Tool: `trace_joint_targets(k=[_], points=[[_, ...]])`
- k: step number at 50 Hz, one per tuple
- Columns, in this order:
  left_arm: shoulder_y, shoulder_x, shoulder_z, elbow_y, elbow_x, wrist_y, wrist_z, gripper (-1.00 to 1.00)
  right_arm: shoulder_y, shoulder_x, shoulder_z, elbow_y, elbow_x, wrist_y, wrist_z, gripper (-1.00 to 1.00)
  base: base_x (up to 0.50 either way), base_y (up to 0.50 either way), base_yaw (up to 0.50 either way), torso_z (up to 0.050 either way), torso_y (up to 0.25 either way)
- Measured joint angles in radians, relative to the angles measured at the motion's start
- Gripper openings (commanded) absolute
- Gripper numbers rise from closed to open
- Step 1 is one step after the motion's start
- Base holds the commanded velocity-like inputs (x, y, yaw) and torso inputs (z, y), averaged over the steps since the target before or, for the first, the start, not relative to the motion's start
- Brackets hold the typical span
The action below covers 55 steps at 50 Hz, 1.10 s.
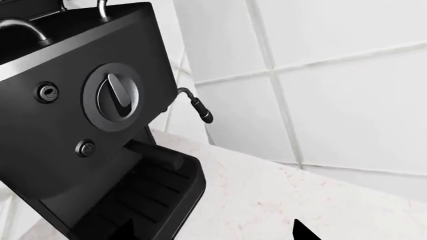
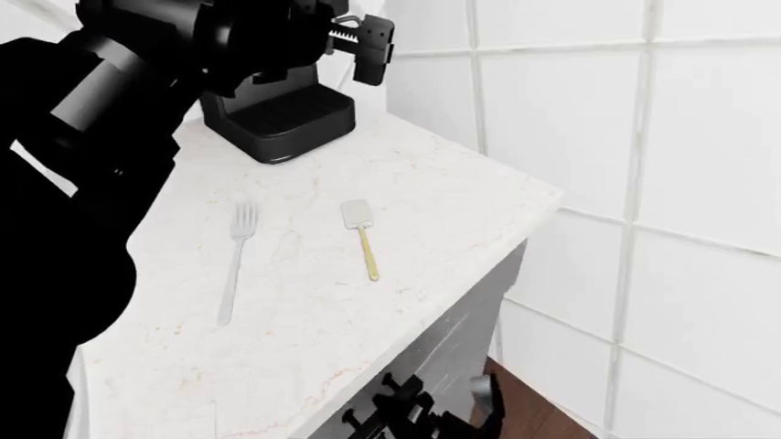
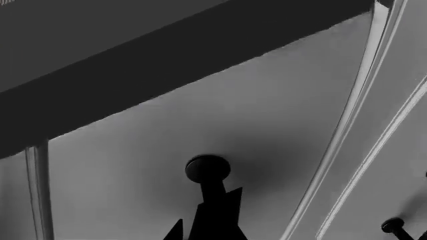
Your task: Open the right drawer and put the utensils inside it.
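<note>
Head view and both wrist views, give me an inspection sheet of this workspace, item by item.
Surface: white speckled countertop, unmarked.
Job's things: fork and spatula lie apart on the countertop, side by side; drawer front with black knob, not seen open.
Clutter: black coffee machine at the back.
Grippers: left gripper raised by the machine; right gripper low at the counter front, jaws unclear.
Cables: nothing seen.
Surroundings: white tiled wall, dark wood floor.

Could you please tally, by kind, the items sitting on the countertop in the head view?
Forks: 1, the silvery fork.
Spatulas: 1, the spatula with a gold handle.
Coffee machines: 1, the black espresso machine.
Total: 3 items on the white countertop.
</note>
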Motion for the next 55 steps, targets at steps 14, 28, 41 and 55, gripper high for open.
trace_joint_targets(k=[14, 28, 41, 55], points=[[0.003, 0.0, 0.001, -0.003, 0.005, -0.008, 0.028, 1.0, -0.268, 0.096, 0.083, -0.271, 0.049, -0.076, 0.017, -1.0, 0.0, 0.0, 0.0, 0.0, 0.001], [0.003, 0.0, -0.003, 0.0, 0.019, -0.012, 0.046, 1.0, -0.432, 0.152, 0.133, -0.406, 0.043, -0.142, 0.0, -1.0, 0.0, 0.0, 0.0, 0.001, 0.001], [0.005, 0.0, -0.006, 0.002, 0.022, -0.012, 0.049, 1.0, -0.474, 0.168, 0.143, -0.446, 0.028, -0.166, -0.003, -1.0, 0.0, 0.0, 0.0, 0.001, 0.001], [0.003, 0.0, -0.006, 0.0, 0.025, -0.013, 0.055, 1.0, -0.523, 0.172, 0.161, -0.411, 0.012, -0.211, -0.129, -1.0, 0.0, 0.0, 0.0, 0.0, 0.001]])
